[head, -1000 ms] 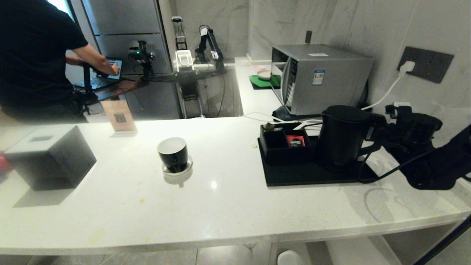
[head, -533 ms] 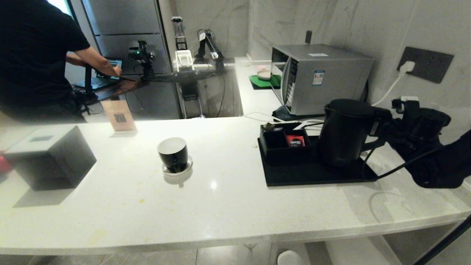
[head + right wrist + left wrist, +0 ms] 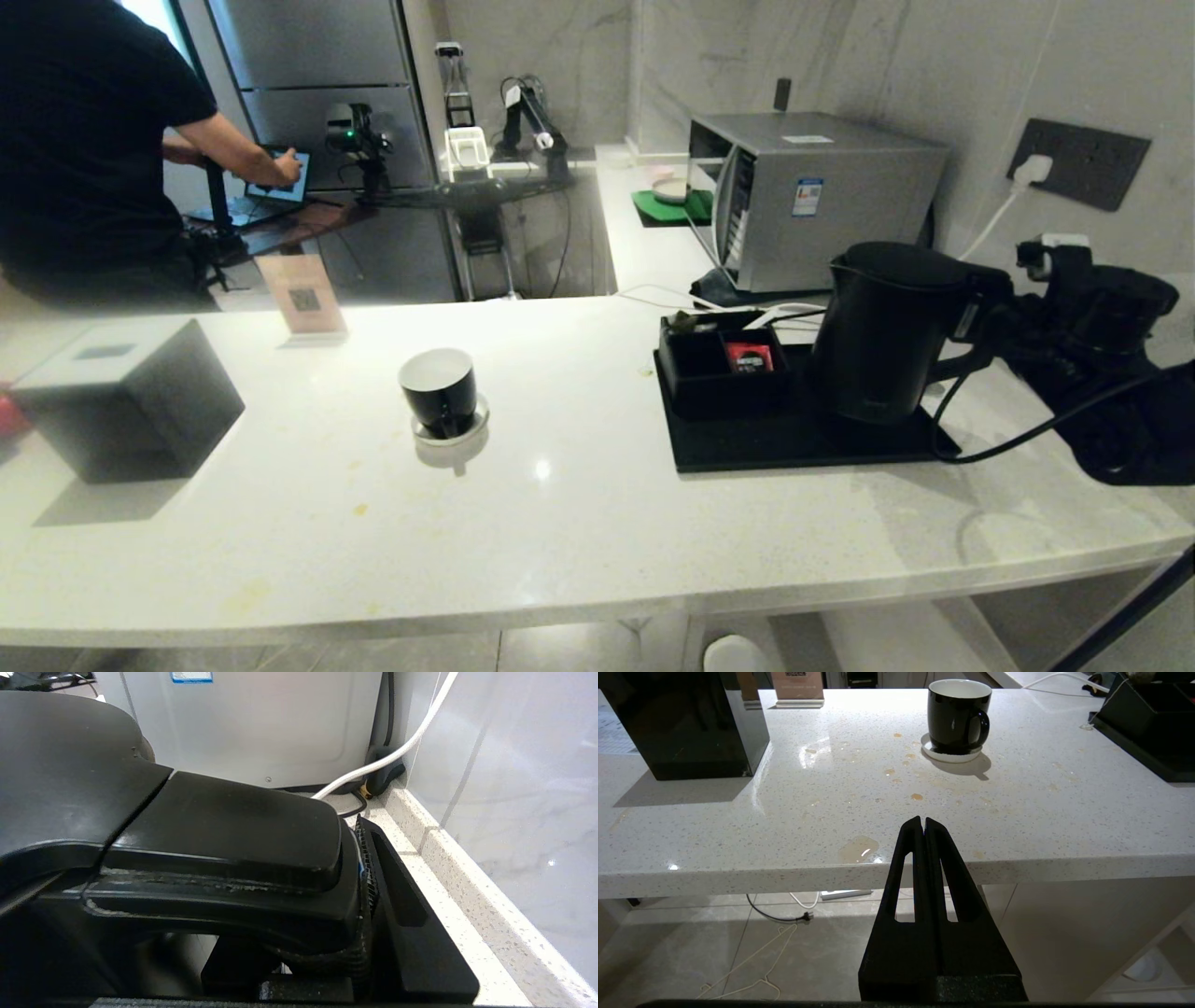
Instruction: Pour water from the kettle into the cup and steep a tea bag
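1. My right gripper is clamped on the top of the handle of the kettle, with the kettle raised just above the black tray and tipped slightly.
2. In my right wrist view one finger presses the outer side of the handle; the other finger is hidden behind it.
3. Just left of the kettle, on the same tray, stands a black compartment box with a red packet inside.
4. Behind the kettle sits a grey microwave; a white cable runs from the wall socket down behind the kettle.
5. The cup stands on a small white coaster, well to the left of the kettle, with bare countertop between them.
6. Farther left of the cup is a black cube box, and a small sign stand is behind it.
7. My left gripper is held level at the counter edge on the near side of the cup, its fingers pressed together on nothing.
8. A person in a black shirt stands beyond the counter, far from the kettle.
9. I cannot make out the tea bag.
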### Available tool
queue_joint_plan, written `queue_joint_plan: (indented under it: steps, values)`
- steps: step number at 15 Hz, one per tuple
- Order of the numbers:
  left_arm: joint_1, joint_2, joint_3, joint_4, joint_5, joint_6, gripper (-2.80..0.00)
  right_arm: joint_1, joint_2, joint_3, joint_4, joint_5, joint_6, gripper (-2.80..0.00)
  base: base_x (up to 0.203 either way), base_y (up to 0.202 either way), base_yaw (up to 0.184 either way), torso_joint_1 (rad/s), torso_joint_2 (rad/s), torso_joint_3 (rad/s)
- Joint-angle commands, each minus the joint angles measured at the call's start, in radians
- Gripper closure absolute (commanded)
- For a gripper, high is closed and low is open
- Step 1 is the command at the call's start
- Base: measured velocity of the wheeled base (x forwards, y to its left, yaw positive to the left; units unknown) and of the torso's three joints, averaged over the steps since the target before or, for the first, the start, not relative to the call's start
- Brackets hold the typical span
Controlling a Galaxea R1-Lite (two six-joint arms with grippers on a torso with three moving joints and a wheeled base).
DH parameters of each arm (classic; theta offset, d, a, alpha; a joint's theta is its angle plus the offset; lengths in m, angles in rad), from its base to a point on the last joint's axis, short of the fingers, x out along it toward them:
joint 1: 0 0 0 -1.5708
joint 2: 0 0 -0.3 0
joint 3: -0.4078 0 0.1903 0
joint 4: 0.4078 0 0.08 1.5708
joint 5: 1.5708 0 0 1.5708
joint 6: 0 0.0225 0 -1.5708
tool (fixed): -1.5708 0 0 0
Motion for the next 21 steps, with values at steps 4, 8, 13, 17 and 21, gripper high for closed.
queue_joint_plan:
  steps: [4, 8, 13, 17, 21]
  values:
    - [0.000, 0.001, 0.000, -0.001, 0.000, -0.001, 0.00, 0.008, -0.122, 0.076, -0.006, -0.001, -0.003, 0.00, 0.000, 0.000, 0.000, 0.000, 0.00, 0.000]
    - [0.001, 0.001, 0.000, -0.001, 0.000, -0.001, 0.00, 0.010, -0.196, 0.129, -0.006, -0.001, -0.003, 0.00, 0.000, 0.000, 0.000, 0.000, 0.00, 0.000]
    - [-0.001, 0.001, 0.000, -0.001, 0.000, -0.001, 0.00, 0.017, -0.285, 0.212, -0.007, 0.001, -0.003, 0.00, 0.000, 0.000, 0.000, 0.000, 0.00, 0.000]
    - [0.000, 0.001, 0.000, -0.001, 0.000, -0.001, 0.00, 0.017, -0.337, 0.254, -0.008, 0.002, -0.001, 0.00, 0.000, 0.000, 0.000, 0.000, 0.00, 0.000]
    - [0.001, 0.001, 0.000, 0.000, 0.000, -0.001, 0.00, 0.038, -0.360, 0.275, -0.008, 0.001, -0.003, 0.00, 0.000, 0.000, 0.000, 0.000, 0.00, 0.000]
